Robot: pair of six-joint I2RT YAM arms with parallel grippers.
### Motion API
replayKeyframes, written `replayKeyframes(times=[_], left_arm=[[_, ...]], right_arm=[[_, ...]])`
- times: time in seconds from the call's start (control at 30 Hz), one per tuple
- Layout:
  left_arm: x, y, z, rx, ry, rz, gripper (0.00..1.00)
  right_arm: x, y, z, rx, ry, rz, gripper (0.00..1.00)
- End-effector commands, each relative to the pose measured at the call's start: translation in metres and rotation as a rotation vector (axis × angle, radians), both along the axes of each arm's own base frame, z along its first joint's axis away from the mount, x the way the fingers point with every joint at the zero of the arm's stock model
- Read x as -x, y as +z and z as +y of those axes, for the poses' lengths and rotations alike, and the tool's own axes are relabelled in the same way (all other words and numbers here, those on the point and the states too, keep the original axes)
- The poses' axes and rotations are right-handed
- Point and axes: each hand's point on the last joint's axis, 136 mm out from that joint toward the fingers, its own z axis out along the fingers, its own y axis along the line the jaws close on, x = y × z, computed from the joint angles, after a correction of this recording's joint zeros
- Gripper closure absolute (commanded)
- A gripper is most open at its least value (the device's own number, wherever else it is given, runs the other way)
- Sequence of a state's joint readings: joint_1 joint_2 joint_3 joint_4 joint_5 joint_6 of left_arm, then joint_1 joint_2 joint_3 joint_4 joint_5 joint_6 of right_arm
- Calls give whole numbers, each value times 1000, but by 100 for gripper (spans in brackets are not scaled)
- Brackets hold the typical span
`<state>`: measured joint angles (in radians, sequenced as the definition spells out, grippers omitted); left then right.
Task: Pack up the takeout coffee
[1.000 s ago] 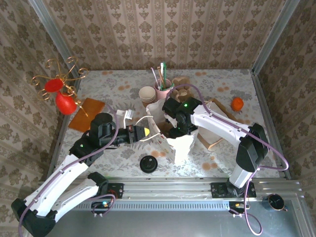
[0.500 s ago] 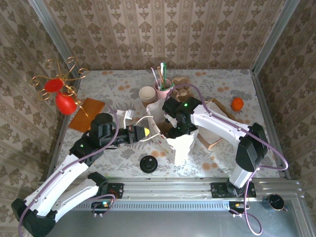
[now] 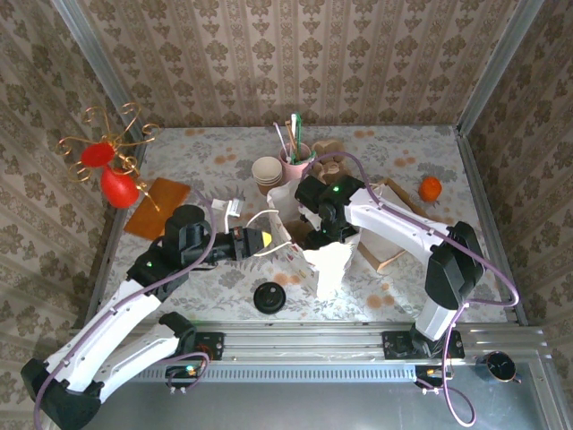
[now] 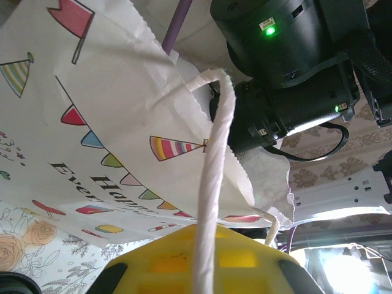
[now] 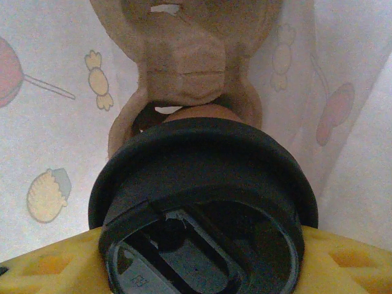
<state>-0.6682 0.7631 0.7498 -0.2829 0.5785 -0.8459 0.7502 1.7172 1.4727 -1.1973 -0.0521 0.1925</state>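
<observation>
Tool on right arm [image 3: 315, 240] inside bag [image 3: 329, 270]

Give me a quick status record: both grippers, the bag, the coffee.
left gripper: shut on the bag handle, drawing it to the left
right gripper: closed on the takeout coffee, lid up
takeout coffee: inside the white paper bag, not yet released
white paper bag: upright, mouth open
loose black lid: on the table, left of the bag
</observation>
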Motion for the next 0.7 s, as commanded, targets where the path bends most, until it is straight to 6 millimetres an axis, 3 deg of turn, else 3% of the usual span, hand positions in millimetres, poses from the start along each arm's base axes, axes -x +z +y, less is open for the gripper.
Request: replayKeyframes(times=[0.0,0.3,0.67], left_arm=[[0,1,-4,16,-10,3,100],[2,-2,-2,18,-4,7,100],[3,-2,0,17,-1,7,100]], right_arm=[[3,-37,5,17,-7,67,35],[2,-54,7,27,-12,82,35],[1,-52,7,23,-16,75,35]])
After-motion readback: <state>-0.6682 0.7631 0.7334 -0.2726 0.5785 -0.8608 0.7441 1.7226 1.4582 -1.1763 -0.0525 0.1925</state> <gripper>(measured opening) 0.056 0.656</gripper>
